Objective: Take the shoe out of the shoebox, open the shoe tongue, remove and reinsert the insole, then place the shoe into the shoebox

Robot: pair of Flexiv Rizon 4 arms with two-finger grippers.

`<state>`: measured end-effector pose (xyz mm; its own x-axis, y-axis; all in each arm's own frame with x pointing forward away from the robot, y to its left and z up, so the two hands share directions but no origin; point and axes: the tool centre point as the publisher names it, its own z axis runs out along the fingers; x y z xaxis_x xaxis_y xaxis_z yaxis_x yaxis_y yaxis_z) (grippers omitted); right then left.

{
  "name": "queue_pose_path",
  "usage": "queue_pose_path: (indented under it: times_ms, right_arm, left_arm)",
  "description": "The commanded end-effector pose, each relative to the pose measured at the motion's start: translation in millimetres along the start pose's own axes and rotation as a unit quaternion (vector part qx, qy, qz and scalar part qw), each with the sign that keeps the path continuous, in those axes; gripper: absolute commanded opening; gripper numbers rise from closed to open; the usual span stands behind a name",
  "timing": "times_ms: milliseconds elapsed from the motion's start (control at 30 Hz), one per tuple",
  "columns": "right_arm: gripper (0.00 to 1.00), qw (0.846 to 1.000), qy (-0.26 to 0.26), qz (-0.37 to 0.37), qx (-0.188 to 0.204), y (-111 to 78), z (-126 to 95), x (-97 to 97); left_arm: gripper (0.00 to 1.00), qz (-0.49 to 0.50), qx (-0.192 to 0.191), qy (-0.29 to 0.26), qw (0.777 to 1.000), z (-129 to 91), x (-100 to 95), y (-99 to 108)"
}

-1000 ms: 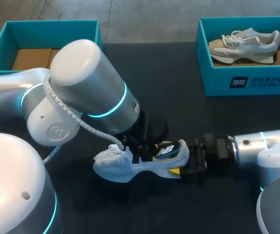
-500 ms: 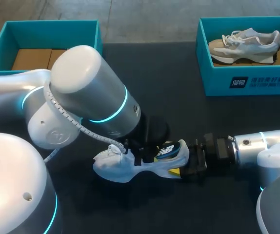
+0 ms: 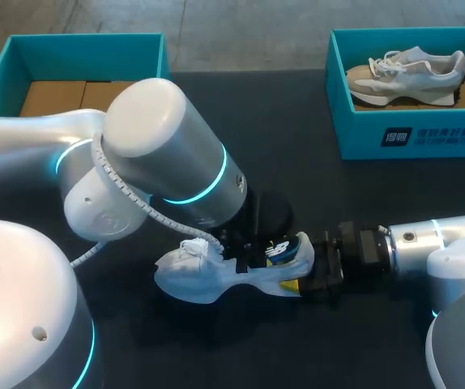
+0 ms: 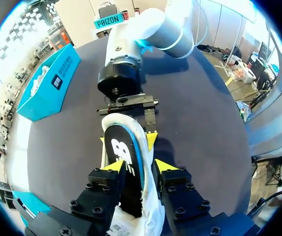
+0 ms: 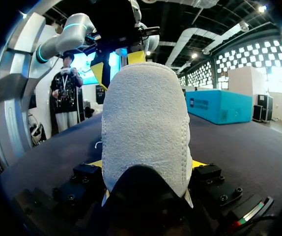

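Note:
A white shoe stands on its sole on the dark table, toe towards my left. My right gripper is shut on its heel; in the right wrist view the white heel fills the gap between the yellow tips of my right gripper. A black insole with a blue edge sticks up out of the shoe's opening. My left gripper is shut on this insole, its fingers reaching into the opening. The left arm's bulk hides part of the shoe's opening in the head view.
A teal shoebox lined with brown paper stands at the back left. Another teal box at the back right holds a beige and white shoe. Bare table lies between the boxes and in front of the shoe.
My left arm's large link has swung to the right over the shoe. Less of the insole shows above the heel. The right arm and the shoe have stayed put.

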<state>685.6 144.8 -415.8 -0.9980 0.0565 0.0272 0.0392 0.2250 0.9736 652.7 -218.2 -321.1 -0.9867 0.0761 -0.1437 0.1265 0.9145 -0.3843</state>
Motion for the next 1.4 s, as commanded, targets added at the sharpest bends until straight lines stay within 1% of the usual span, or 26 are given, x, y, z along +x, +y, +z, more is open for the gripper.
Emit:
queue_pose_path:
  times_ms: [33, 500, 900, 1300, 1400]
  right_arm:
    - [0.00, 1.000, -0.001, 0.000, 0.002, 1.2, 0.4, 1.2]
    - [0.00, 1.000, -0.001, 0.000, 0.002, 1.2, 0.4, 1.2]
    - [0.00, 1.000, -0.001, 0.000, 0.002, 1.2, 0.4, 1.2]
    - [0.00, 1.000, -0.001, 0.000, 0.002, 1.2, 0.4, 1.2]
    - [0.00, 1.000, -0.001, 0.000, 0.002, 1.2, 0.4, 1.2]
  left_arm:
    - [0.36, -0.004, -0.009, -0.012, 1.000, 12.5, 3.1, -6.0]
    - [0.35, -0.012, -0.001, -0.027, 1.000, 17.8, 6.6, -6.6]
    - [0.36, -0.024, 0.000, -0.066, 0.998, 22.9, 6.6, -6.5]
    - [0.36, -0.036, 0.000, -0.088, 0.995, 26.6, -3.5, -11.2]
    - [0.36, -0.039, -0.001, -0.101, 0.994, 28.2, -6.6, -12.7]
